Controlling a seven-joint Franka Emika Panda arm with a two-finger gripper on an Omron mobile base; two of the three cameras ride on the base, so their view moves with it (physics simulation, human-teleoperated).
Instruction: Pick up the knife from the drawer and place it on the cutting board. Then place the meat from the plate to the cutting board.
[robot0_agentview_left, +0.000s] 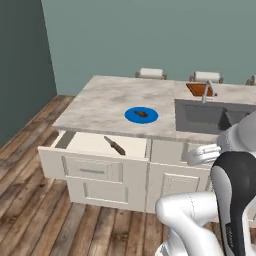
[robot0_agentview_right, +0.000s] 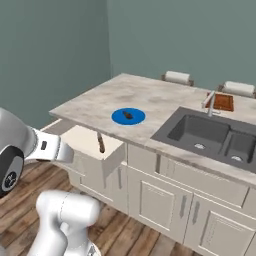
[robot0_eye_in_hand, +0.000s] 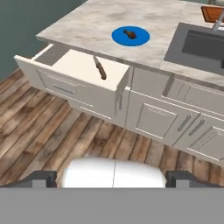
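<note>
The drawer (robot0_eye_in_hand: 83, 72) is standing pulled out from the left end of the cabinet run, below the counter (robot0_agentview_left: 105, 102) edge, with its panelled front facing the wooden floor (robot0_eye_in_hand: 39, 131). The knife (robot0_eye_in_hand: 100, 68) is lying flat on the drawer's pale inside, toward its right half, with the brown handle pointing outward and the grey blade pointing back under the counter; nothing is touching it. On the marble top just behind the drawer, the plate (robot0_agentview_left: 141, 115) is sitting flat and carrying the meat (robot0_agentview_left: 141, 113) near its centre. Farther right, the sink (robot0_agentview_right: 210, 135) is lying sunk into the counter, with the faucet (robot0_agentview_right: 212, 102) rising at its back edge. The cutting board (robot0_agentview_right: 221, 102) is resting just behind the faucet, well apart from the plate. The gripper (robot0_eye_in_hand: 113, 178) is hanging over the floor in front of the cabinets, well short of the drawer; its two dark fingertips (robot0_eye_in_hand: 41, 178) are standing far apart at the bottom corners of the hand view, holding nothing and touching nothing.
</note>
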